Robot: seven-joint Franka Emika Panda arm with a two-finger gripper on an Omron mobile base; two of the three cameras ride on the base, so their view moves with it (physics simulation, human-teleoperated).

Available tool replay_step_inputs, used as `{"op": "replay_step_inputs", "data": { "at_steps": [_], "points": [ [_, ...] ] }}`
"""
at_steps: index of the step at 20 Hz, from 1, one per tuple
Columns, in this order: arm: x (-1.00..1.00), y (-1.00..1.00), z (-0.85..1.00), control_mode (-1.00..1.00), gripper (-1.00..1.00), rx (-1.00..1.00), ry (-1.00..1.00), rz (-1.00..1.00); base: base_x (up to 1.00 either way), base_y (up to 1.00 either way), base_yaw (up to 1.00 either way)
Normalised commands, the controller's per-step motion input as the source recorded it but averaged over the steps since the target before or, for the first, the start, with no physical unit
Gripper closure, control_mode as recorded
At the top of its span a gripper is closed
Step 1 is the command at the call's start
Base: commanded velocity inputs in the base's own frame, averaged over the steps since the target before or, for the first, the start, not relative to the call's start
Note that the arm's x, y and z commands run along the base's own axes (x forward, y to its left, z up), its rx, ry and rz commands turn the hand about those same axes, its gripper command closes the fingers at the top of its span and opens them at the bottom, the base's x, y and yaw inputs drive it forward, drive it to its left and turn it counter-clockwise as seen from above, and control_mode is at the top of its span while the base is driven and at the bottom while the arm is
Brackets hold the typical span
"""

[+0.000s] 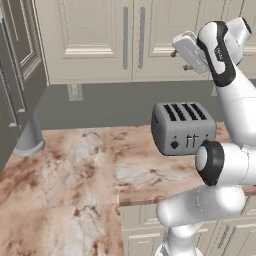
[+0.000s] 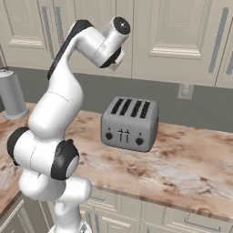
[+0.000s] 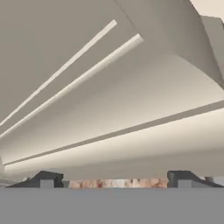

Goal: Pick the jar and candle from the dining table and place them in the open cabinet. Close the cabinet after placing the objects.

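The cream wall cabinet (image 1: 100, 40) hangs above the counter, and both panelled doors look shut, with the two bar handles (image 1: 133, 37) side by side. My gripper (image 1: 179, 61) is raised high, right up against the face of the cabinet's right door (image 2: 95, 18). In the hand view the two fingertips (image 3: 46, 179) stand far apart with nothing between them, so the gripper (image 3: 114, 180) is open, and the door's panel moulding (image 3: 109, 109) is very close ahead. The jar, the candle and the dining table are out of view.
A grey toaster (image 1: 182, 127) stands on the marbled counter (image 1: 75, 165) under the gripper. A grey cylinder (image 2: 11, 93) stands at the counter's left end beside a dark tall cabinet (image 1: 15, 75). A wall socket (image 1: 75, 92) sits on the grey backsplash.
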Motion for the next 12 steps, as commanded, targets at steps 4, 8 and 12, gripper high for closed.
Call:
{"op": "replay_step_inputs", "data": {
  "at_steps": [4,8,12],
  "points": [
    [0.66,0.3,-0.11,-1.0,-1.0,-0.16,0.0,-0.29,0.0,0.0,0.0],
    [0.23,0.3,0.0,-1.0,-1.0,-0.09,0.0,-0.18,0.0,0.0,0.0],
    [0.0,0.14,0.0,-1.0,-1.0,-0.05,0.0,-0.08,0.0,0.0,0.0]
  ]
}}
